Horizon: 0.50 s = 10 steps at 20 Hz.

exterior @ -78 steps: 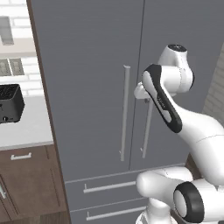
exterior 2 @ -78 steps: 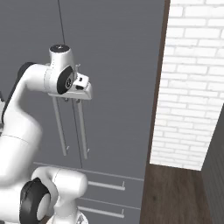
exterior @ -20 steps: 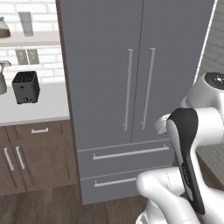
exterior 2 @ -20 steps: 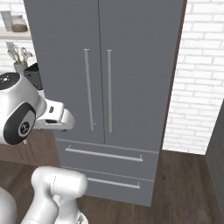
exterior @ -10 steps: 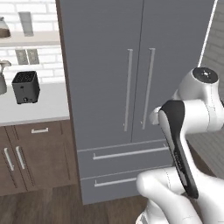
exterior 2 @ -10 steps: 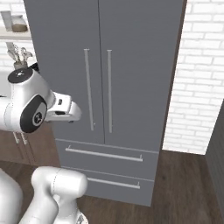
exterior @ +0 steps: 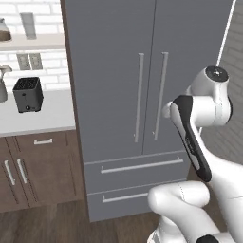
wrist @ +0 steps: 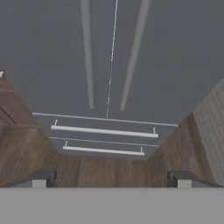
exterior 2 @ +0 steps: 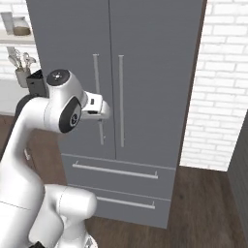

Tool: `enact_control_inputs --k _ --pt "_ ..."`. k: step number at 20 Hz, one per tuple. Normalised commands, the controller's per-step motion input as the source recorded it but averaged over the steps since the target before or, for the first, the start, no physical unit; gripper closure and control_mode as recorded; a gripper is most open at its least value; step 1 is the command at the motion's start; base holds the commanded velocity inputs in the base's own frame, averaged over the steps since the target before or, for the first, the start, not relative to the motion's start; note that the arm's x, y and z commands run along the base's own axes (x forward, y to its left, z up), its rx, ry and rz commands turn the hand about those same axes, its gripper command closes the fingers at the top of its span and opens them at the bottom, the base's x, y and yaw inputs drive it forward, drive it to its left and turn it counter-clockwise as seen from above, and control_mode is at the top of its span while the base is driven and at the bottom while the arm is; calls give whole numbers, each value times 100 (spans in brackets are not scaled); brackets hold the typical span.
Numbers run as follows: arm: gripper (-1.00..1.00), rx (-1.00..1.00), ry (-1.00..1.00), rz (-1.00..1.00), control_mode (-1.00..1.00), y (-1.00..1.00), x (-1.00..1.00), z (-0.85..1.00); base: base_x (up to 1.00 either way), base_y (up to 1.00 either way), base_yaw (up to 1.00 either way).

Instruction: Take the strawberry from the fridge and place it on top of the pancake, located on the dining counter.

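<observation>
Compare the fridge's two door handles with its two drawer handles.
The door handles stand upright, side by side at the seam where the two closed doors meet; the drawer handles lie level, one above the other on the lower drawers. The door handles sit close together, while each drawer handle spans most of its drawer's width. All four are slim silver bars on the grey fridge, and none is gripped.

Flat, even rendered light fills all three views, with no strong glare and only faint shading. The fridge doors read as a uniform matte grey. The hand view is soft and slightly blurred; both base views look somewhat soft too.
</observation>
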Motion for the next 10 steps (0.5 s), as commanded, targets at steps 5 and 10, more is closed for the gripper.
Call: enact_control_inputs --k 5,10 --pt "-100 1 -15 0 -100 -14 52 0 0 0 0" --pt "-100 0 1 0 -100 -16 62 0 0 0 0"
